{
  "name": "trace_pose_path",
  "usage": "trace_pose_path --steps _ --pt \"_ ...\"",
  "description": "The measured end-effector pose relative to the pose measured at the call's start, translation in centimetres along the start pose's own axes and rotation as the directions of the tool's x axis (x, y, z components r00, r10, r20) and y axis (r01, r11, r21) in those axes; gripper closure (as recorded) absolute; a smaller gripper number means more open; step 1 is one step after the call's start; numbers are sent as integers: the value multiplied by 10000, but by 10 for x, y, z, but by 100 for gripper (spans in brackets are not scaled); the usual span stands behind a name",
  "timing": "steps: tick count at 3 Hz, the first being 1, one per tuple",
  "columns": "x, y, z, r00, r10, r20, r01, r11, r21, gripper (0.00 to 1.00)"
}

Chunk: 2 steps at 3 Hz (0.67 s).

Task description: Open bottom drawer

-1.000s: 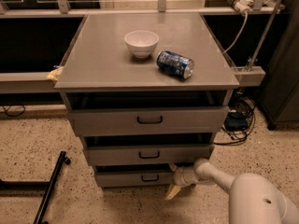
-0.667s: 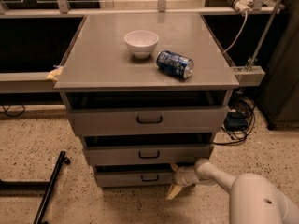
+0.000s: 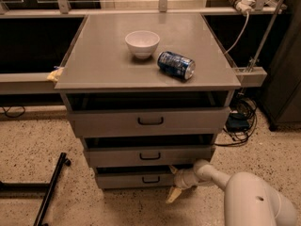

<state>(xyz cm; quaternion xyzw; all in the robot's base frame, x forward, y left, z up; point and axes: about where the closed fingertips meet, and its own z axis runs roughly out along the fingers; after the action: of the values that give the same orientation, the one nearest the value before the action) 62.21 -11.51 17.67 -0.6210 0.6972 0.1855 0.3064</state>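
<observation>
Nearest, at the bottom right, the pale arm (image 3: 254,204) reaches left to the claw (image 3: 172,183). The claw sits low under the counter's near edge, at the right end of the bottom drawer (image 3: 127,180). Its fingers (image 3: 171,195) are spread, one above and one below, and they pinch nothing. That drawer is the lowest of three grey fronts, close to the floor, with its small black loop handle (image 3: 150,179) at the centre, just left of the claw. To do this step well, I judge the claw should slide left until the loop lies between the fingers, close on it firmly, then pull straight out and level toward the near side; a skewed tug from the drawer's end would likely slip or jam it. Above are the middle drawer (image 3: 113,157) and the top drawer (image 3: 103,122). On the counter (image 3: 103,69) a blue can (image 3: 175,65) lies on its side toward the right edge, with a white bowl (image 3: 142,43) just beside it toward the far edge. The can's print cannot be read, and the drawers bear no labels.
</observation>
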Motion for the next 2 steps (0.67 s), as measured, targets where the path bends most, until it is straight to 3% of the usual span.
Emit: trace_pose_path --steps 2 --pt "3 11 0 9995 170 -263 -182 9988 -454 0"
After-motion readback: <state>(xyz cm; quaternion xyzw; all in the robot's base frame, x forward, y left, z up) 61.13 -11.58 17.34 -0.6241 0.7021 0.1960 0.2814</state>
